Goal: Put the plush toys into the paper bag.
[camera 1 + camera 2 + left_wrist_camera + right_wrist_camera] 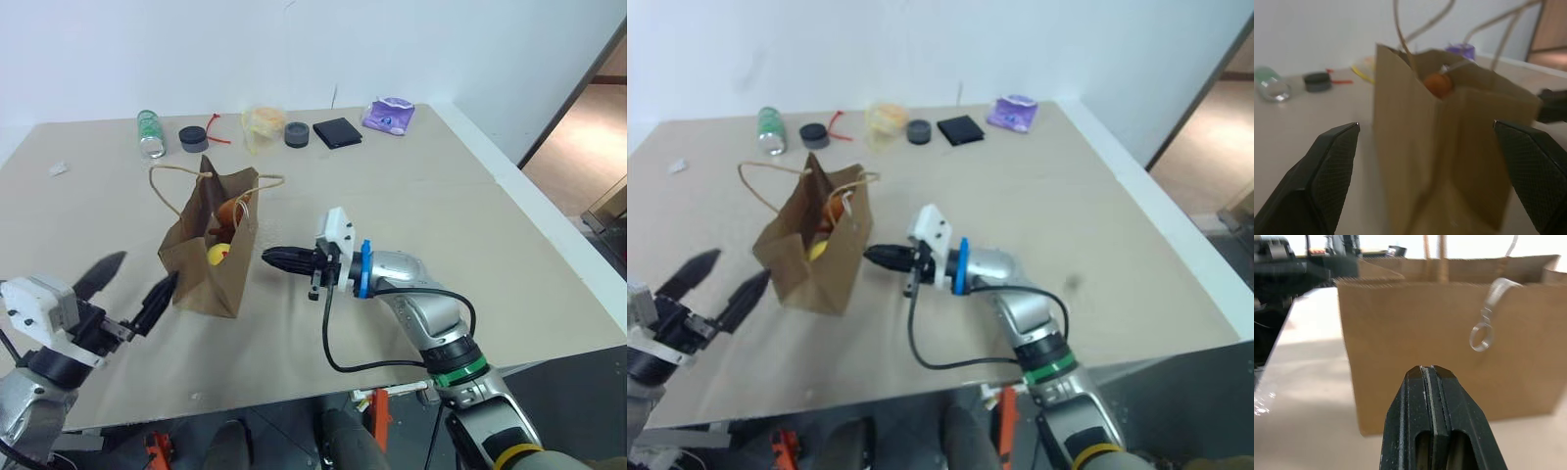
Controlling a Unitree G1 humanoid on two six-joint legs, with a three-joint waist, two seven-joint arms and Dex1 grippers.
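The left gripper (135, 290), nearest, has its textured black fingers (1327, 166) spread wide, empty, just beside the paper bag (208, 257). The right gripper (279, 258) has its fingers pressed together, holding nothing, tip close to the bag's other side. The creased brown kraft bag stands upright on the pale matte desk (411, 206), cord handles looping up. Inside sit the plush toys: the orange one (231, 211) and the yellow one (219, 254). The right wrist view most plainly shows a clear plastic loop (1484, 328) hanging against the bag's wall.

Plush toys (224, 235) inside paper bag (201, 264) on table (411, 215).
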